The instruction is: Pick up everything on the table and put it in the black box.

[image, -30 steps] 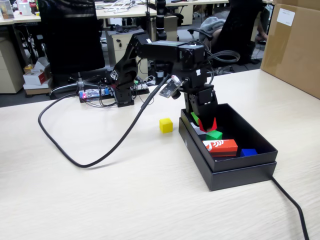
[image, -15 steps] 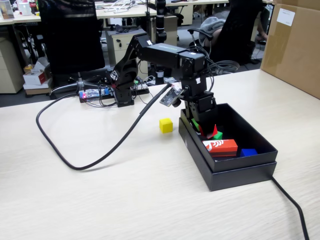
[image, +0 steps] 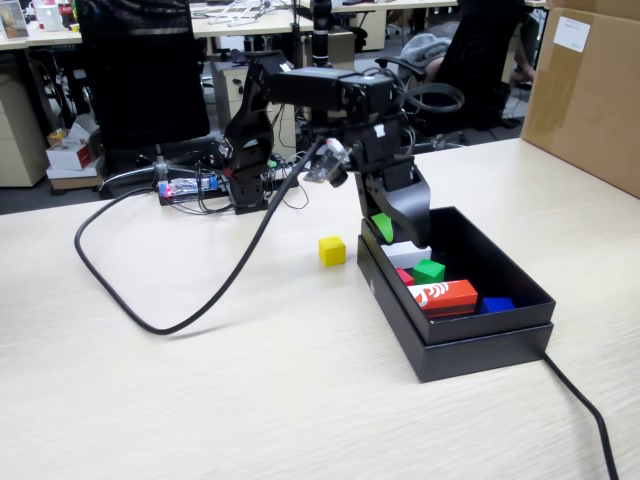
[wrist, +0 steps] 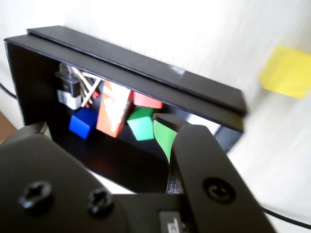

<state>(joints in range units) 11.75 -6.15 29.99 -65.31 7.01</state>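
Brown carton [image: 588,85] at far right, thick black cable [image: 180,322] across desk

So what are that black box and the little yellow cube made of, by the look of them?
The black box looks like matte cardboard: flat, dull walls with no shine and a doubled, folded-looking rim. The yellow cube on the table has a plain, evenly coloured, unglossy surface with crisp edges; it could be painted wood, foam or plastic, and the pictures don't settle which.
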